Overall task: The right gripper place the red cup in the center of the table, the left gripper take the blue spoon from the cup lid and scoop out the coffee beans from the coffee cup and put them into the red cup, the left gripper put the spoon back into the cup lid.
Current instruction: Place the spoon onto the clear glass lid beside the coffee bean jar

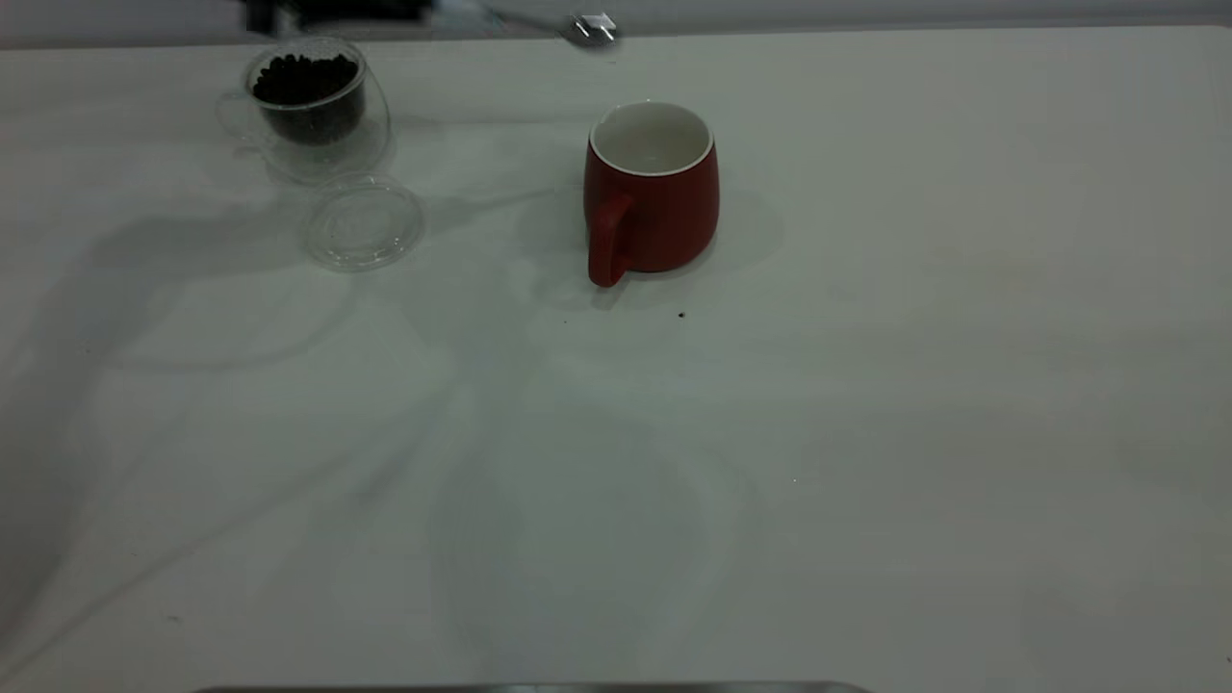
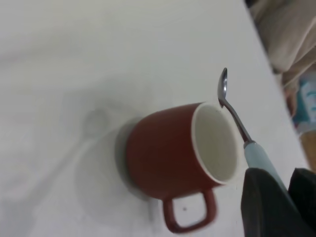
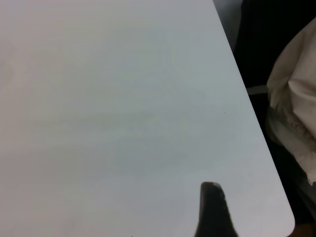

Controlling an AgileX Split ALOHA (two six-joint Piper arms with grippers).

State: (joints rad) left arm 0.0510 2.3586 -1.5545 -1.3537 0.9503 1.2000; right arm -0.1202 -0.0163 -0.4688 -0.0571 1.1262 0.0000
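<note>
The red cup [image 1: 652, 188] stands upright near the table's [image 1: 866, 433] middle, its handle towards the camera and its white inside bare. The coffee cup [image 1: 310, 101] with coffee beans [image 1: 306, 82] stands at the far left. The cup lid [image 1: 364, 223] lies flat in front of it with nothing on it. My left gripper [image 2: 279, 178] is shut on the pale handle of the blue spoon [image 2: 256, 157]. It holds the spoon in the air beside the red cup's [image 2: 168, 153] rim. The spoon's bowl [image 1: 592, 29] shows at the far edge, and I see no beans in it. My right gripper [image 3: 212, 210] hovers over bare table near a corner.
The table's far edge runs just behind the glass cup and the spoon. A few dark specks [image 1: 681, 314] lie in front of the red cup. In the right wrist view the table edge and rounded corner [image 3: 286, 217] are close, with pale cloth [image 3: 296, 113] beyond.
</note>
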